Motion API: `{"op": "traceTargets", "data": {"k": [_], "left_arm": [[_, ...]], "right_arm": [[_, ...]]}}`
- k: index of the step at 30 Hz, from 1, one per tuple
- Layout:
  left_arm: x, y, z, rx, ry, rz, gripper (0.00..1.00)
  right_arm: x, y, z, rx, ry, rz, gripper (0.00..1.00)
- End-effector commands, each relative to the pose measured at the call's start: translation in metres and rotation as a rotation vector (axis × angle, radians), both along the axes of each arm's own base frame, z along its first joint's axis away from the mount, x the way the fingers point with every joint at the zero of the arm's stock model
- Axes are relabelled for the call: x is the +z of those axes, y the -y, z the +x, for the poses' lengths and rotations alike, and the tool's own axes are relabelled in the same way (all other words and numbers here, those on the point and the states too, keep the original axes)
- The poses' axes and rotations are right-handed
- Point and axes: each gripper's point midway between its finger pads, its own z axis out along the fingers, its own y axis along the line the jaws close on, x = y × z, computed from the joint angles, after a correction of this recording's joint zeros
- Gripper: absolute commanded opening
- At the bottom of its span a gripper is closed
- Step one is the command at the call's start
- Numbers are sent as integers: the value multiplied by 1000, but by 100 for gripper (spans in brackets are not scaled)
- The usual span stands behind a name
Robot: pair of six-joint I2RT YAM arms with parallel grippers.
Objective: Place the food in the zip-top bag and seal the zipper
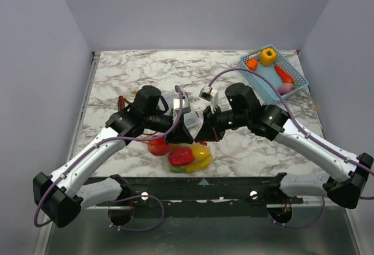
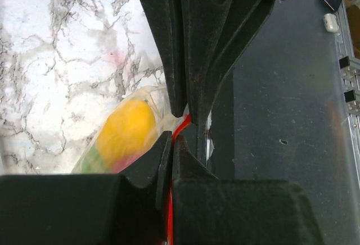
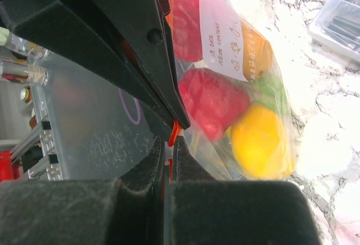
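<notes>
Zipper [image 3: 173, 127] along the top of the bag [image 1: 188, 157] is clamped by the left gripper [image 2: 180, 127] and right gripper [image 1: 201, 133] side by side, probably pressing it shut; food [image 3: 214, 101] sits inside the bag.

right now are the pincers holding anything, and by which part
Both hold the zip-top bag: the left pincer and right pincer are shut on its red-orange zipper at the mouth edge, tips close together.

The left arm [image 1: 96, 152] and right arm [image 1: 315, 145] bend inward, elbows splayed, left gripper [image 1: 187, 134] and right gripper [image 1: 202, 133] almost tip to tip, each pinched closed on the zipper [image 3: 174, 133].
</notes>
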Motion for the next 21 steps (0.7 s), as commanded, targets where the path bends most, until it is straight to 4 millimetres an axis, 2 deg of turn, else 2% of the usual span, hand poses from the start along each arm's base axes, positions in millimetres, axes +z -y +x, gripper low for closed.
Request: {"op": "traceTargets", "data": {"k": [1, 11, 15, 17, 19, 21], "left_arm": [[18, 4, -9, -60, 29, -75, 0], [20, 4, -10, -64, 32, -83, 0], [20, 4, -10, -60, 34, -81, 0], [19, 3, -9, -58, 34, -80, 0], [20, 3, -10, -60, 36, -83, 0], [22, 3, -11, -62, 38, -87, 0]], "right_arm": [[2, -16, 12, -35, 37, 52, 0], [1, -32, 18, -19, 29, 83, 1], [-4, -21, 18, -49, 44, 42, 19], [-8, -11, 15, -65, 57, 21, 37], [-11, -2, 9, -62, 63, 16, 50], [-16, 6, 3, -60, 63, 10, 54]]}}
